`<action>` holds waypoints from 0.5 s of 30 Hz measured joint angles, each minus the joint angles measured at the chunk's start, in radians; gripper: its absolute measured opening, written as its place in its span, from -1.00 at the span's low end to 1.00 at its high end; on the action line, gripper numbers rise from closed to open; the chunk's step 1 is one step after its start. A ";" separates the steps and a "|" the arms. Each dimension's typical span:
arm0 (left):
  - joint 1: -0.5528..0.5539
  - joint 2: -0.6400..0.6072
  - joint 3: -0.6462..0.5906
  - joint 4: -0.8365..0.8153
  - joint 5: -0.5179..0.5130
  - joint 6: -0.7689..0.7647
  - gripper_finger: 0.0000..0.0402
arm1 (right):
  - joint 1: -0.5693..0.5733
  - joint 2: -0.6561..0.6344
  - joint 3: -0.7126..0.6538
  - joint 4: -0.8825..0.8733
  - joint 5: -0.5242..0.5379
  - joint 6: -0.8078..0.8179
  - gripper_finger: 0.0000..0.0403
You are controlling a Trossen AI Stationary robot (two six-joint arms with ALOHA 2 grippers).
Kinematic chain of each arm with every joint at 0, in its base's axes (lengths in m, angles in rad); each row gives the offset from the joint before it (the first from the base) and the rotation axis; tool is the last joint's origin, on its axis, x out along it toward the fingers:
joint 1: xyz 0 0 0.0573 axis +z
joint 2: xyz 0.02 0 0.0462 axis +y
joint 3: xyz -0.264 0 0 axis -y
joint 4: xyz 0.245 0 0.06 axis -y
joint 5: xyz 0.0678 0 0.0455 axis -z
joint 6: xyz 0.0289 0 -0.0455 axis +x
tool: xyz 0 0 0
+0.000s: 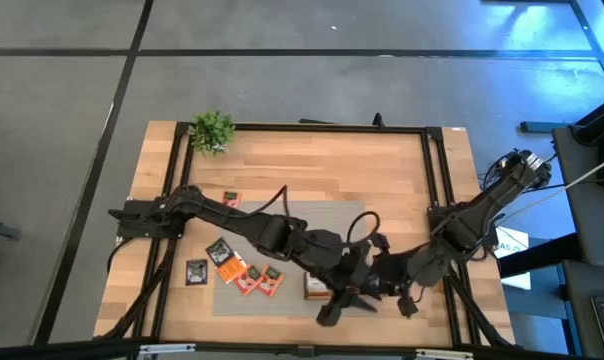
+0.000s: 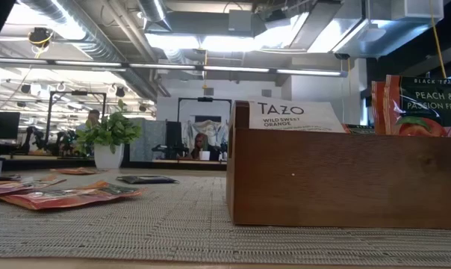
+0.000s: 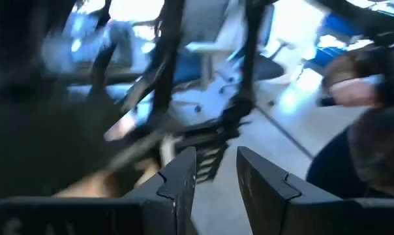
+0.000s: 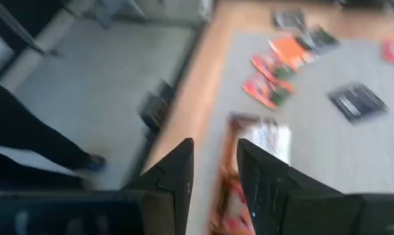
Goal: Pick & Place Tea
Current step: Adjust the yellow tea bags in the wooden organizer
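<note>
While both arms crowd over the wooden tray (image 1: 317, 288) at the table's near edge, the left gripper (image 3: 216, 179) and right gripper (image 4: 214, 171) each show a narrow gap, holding nothing visible. Loose tea sachets (image 1: 244, 274) lie on the grey mat (image 1: 312, 215) left of the tray, with more standing inside it

I see my tea sachets (image 1: 244, 273) in two groups. Several lie flat and loose on the grey mat (image 1: 312, 215): an orange and red cluster overlapping near its front left corner, and dark ones (image 1: 196, 271) just off its left edge. Others stand upright inside the wooden tray (image 2: 345, 178): a white sachet (image 2: 291, 117) printed "Tazo Wild Sweet Orange" and a peach-fruit sachet (image 2: 423, 104).
</note>
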 joint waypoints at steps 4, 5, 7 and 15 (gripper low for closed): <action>-0.012 0.003 -0.002 -0.035 0.003 0.043 -0.47 | 0.000 0.068 0.026 -0.066 0.029 0.080 -0.40; -0.012 0.003 -0.002 -0.039 0.015 0.047 -0.47 | 0.000 0.087 0.032 -0.064 0.026 0.101 -0.40; -0.013 0.002 -0.002 -0.035 0.054 0.048 -0.48 | 0.002 0.131 0.045 -0.064 0.011 0.133 -0.40; -0.035 -0.008 -0.002 -0.158 0.085 0.050 -0.48 | 0.027 0.270 0.077 -0.065 -0.041 0.276 -0.40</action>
